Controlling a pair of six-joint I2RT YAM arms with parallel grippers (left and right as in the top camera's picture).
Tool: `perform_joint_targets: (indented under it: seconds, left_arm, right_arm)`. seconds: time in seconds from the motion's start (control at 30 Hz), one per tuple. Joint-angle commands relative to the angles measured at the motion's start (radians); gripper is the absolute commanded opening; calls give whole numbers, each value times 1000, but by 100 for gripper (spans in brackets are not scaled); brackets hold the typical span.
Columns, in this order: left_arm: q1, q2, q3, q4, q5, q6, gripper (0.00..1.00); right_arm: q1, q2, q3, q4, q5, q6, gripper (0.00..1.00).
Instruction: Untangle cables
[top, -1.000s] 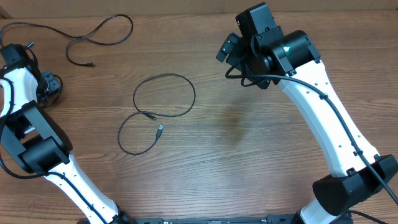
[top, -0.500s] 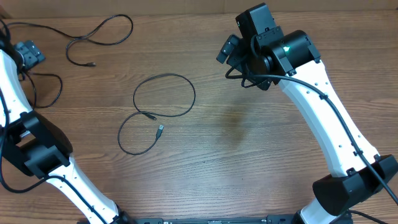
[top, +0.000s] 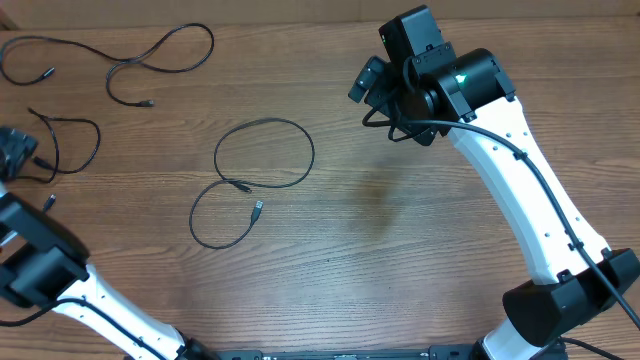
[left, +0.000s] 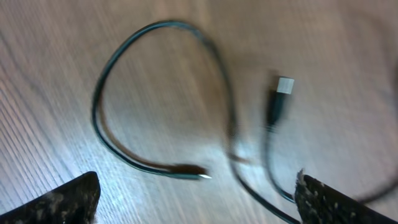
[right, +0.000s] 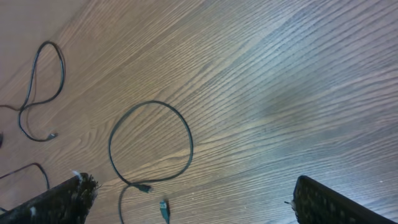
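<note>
Three thin black cables lie apart on the wooden table. One long cable (top: 160, 52) snakes along the far left. A short looped cable (top: 78, 135) lies by the left edge; the left wrist view shows it blurred, its loop (left: 155, 93) and silver plug (left: 285, 84) just beyond my left gripper (left: 199, 202), which is open and empty. Overhead, that gripper (top: 16, 150) sits at the left edge beside the loop. A third cable (top: 265, 152) forms two loops in the middle, also seen as a loop (right: 151, 144) from the right wrist. My right gripper (top: 372, 80) hovers open, far right of it.
The left arm's white links (top: 45, 265) fill the near-left corner. The right arm (top: 520, 190) slants from the near-right corner to the far middle, its own thick black cable running along it. Bare wood (top: 400, 230) lies between the middle cable and the right arm.
The left gripper opened and let go of the short cable, which now lies looped on the table. The left arm swung away to the left edge. The right arm has not moved.
</note>
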Motion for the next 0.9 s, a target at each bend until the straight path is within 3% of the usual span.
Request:
perform_joint_targets:
  seconds: [0.0, 0.3, 0.6, 0.73, 0.83, 0.87]
  left_arm:
    - [36, -17, -98, 61, 114, -44, 100]
    - [29, -14, -266, 264, 247, -34, 100]
    - [8, -11, -269, 283, 241, 36, 91]
    - [8, -1, -270, 280, 242, 77, 64]
    - [8, 5, -287, 283, 241, 93, 55]
    - [8, 8, -291, 284, 242, 100, 47]
  right_arm:
    - [-1, 3, -7, 12, 3, -5, 100]
    - [-1, 2, -7, 22, 3, -5, 100]
    - [-1, 3, -7, 23, 3, -4, 100]
    - [-1, 2, -7, 18, 2, -4, 100]
    - [-1, 2, -7, 15, 3, -4, 100]
    - [-1, 2, -7, 15, 3, -4, 100]
